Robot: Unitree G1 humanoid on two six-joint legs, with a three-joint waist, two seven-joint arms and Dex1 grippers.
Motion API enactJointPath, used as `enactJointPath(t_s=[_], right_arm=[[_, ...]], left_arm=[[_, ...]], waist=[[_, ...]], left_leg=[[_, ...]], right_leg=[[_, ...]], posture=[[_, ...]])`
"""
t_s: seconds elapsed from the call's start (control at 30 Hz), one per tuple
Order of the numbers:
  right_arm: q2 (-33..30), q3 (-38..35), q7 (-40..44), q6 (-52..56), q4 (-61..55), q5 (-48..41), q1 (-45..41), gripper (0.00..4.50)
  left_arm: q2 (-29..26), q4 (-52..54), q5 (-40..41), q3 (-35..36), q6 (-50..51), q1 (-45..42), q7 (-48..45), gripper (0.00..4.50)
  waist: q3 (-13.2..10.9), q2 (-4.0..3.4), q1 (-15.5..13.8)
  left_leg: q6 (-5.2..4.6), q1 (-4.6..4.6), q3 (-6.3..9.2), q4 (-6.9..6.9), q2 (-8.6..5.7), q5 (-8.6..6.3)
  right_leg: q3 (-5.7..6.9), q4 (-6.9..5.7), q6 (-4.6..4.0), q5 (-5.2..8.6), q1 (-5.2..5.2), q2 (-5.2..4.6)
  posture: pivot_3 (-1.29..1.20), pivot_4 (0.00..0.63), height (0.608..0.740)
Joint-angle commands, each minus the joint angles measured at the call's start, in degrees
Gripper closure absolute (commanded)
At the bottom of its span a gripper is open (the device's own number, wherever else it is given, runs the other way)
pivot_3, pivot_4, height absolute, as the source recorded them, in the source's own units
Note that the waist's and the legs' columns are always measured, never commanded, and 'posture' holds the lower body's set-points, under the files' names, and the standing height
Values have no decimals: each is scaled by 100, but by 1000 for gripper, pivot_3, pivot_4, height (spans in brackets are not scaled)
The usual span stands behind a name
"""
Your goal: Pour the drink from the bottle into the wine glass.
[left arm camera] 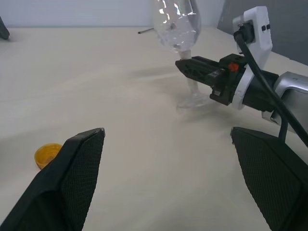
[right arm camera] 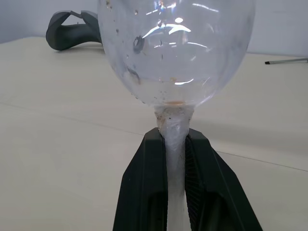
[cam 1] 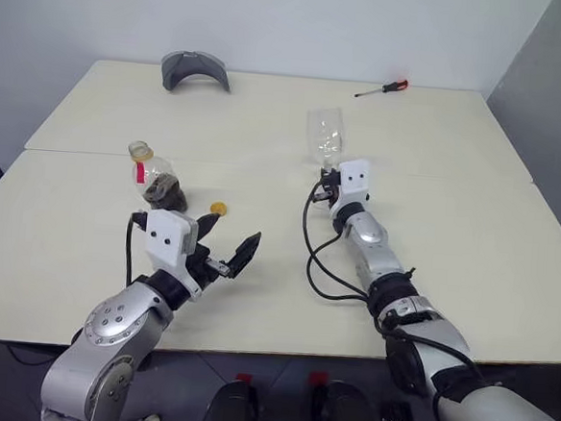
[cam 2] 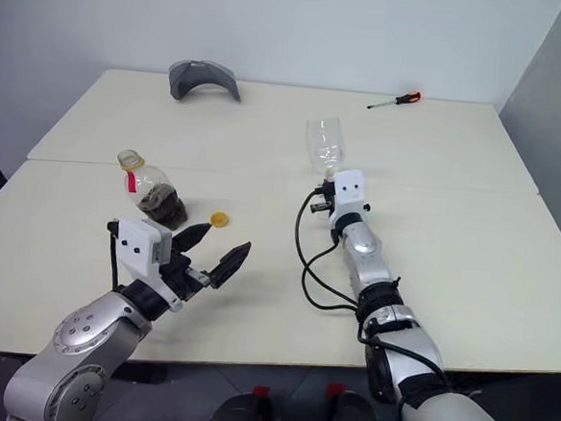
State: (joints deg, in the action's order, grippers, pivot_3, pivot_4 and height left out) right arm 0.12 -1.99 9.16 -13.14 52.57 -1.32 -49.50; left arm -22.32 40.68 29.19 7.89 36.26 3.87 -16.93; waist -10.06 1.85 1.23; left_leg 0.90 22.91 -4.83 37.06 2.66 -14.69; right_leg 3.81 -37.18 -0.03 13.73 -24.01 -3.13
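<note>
Wine glass stem between right tool fingers.

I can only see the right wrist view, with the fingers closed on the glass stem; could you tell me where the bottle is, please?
Observer: The bottle stands uncapped on the table, off to the robot's left of the wine glass, just beyond the left gripper.
Operator: Thank you. Is the left gripper holding it?
Observer: No, the left gripper is open and holds nothing.
Operator: And where did the cap go?
Observer: The yellow cap lies on the table beside the bottle, on its glass side.
Operator: Is the drink still in the bottle?
Observer: Yes, the drink sits dark in its lower part.
</note>
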Motion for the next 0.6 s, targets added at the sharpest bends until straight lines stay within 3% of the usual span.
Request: enactJointPath(t_s=[0.03, 0.33, 0.6], right_arm=[[-176, 20, 104, 437, -616, -16, 362, 4317], [-274, 265, 278, 1322, -2049, 32, 1024, 4317], [-189, 312, 278, 1784, -2152, -70, 1179, 4317]], left_arm=[[28, 292, 79, -21, -77, -2, 3, 0], [26, 253, 73, -42, -111, -45, -12, 0], [2, 271, 88, -18, -105, -45, -16, 0]], waist=[[1, 1, -2], [1, 1, 16], [9, 9, 24]], left_leg=[[0, -1, 0, 0, 0, 0], [0, -2, 0, 0, 3, 0], [-2, -5, 0, 0, 3, -1]], right_leg=[[0, 0, 0, 0, 0, 0], [-1, -4, 8, 5, -2, 4], [-1, -5, 9, 5, 0, 6]], posture=[[0, 150, 740], [0, 150, 740], [0, 150, 740]])
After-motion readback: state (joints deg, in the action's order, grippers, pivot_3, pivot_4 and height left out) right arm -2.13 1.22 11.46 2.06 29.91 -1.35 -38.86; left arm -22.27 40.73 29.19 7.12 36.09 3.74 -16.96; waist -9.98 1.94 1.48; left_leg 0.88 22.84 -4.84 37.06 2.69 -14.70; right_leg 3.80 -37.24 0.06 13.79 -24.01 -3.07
